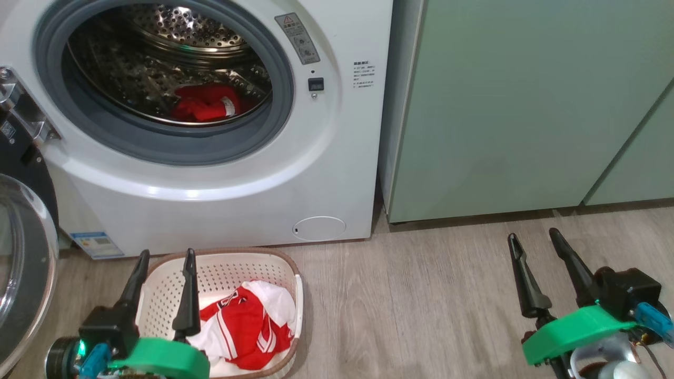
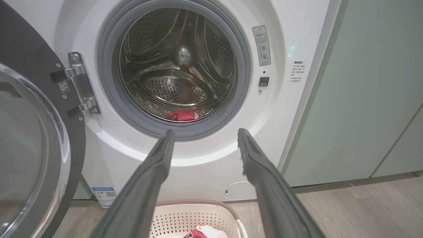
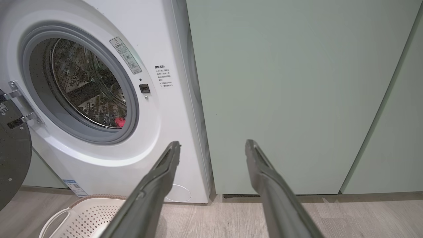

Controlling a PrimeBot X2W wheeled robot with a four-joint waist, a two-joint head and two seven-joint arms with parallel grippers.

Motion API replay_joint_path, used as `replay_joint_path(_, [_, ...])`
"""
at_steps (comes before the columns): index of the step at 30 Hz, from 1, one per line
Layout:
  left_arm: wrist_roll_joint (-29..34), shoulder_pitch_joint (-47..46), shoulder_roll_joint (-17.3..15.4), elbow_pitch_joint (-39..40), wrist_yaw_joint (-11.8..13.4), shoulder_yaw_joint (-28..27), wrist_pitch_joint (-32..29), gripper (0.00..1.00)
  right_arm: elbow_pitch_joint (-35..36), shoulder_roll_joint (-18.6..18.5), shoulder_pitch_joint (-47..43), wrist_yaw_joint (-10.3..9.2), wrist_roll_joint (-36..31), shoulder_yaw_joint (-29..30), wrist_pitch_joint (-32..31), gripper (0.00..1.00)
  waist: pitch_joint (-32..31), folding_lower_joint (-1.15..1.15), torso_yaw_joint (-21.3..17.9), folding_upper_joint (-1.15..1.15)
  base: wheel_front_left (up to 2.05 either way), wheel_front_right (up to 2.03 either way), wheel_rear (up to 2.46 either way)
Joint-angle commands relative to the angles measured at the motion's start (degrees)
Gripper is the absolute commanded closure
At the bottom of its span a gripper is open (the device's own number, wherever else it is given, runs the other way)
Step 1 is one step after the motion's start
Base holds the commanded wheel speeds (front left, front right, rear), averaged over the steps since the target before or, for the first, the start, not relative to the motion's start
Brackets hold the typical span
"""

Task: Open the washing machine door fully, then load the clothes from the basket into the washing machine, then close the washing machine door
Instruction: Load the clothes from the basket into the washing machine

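Observation:
The white washing machine (image 1: 326,147) (image 2: 284,109) (image 3: 165,125) stands with its round door (image 1: 21,263) (image 2: 36,155) (image 3: 13,155) swung wide open to the left. One red garment (image 1: 205,102) (image 2: 181,115) (image 3: 119,121) lies at the bottom of the steel drum. The cream basket (image 1: 221,268) (image 2: 185,215) (image 3: 86,215) sits on the floor before the machine, with red and white clothes (image 1: 247,321) (image 2: 205,232) in it. My left gripper (image 1: 166,258) (image 2: 205,134) hovers open over the basket's left part, empty. My right gripper (image 1: 532,237) (image 3: 211,145) is open and empty over the floor at the right.
Pale green cabinet doors (image 1: 526,105) (image 2: 363,99) (image 3: 297,92) stand right of the machine. Wood-look floor (image 1: 421,295) stretches between the basket and my right gripper.

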State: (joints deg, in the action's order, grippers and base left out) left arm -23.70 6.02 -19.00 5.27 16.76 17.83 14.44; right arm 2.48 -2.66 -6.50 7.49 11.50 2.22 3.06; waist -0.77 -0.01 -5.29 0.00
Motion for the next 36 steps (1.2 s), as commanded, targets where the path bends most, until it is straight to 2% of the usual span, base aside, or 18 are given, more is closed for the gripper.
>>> replay_joint_path(1, [0.6,-2.05,-0.42,1.42,-0.11,-2.47,0.55,0.0,1.91,-0.21,1.6,0.0,-0.24,-1.31,0.35,0.0,0.01,0.01,0.05,0.0,0.0,0.0,0.0])
replay_joint_path(16, [0.76,-2.49,-0.09,1.08,-0.25,-2.66,0.55,0.0,1.44,-0.21,1.8,0.0,0.06,-1.4,0.72,0.0,0.51,0.01,0.65,0.0,0.0,0.0,0.0])
replay_joint_path(22, [1.05,-4.67,-0.07,0.66,-0.68,-2.16,0.2,0.0,2.0,-0.21,2.31,0.0,0.35,-1.37,0.89,0.0,3.25,0.01,1.51,0.0,0.0,0.0,0.0])
replay_joint_path(30, [0.7,-15.96,0.49,-4.09,-3.07,-0.87,-3.28,0.0,4.24,-0.21,7.03,0.0,0.03,-2.09,1.51,0.0,14.32,0.01,2.28,0.0,0.0,0.0,0.0])
replay_joint_path(36, [-2.34,-27.75,1.58,-17.49,-7.52,-0.54,-6.82,0.0,4.86,-0.21,12.3,0.0,-0.09,-3.67,2.77,0.0,24.37,0.01,1.25,0.0,0.0,0.0,0.0])
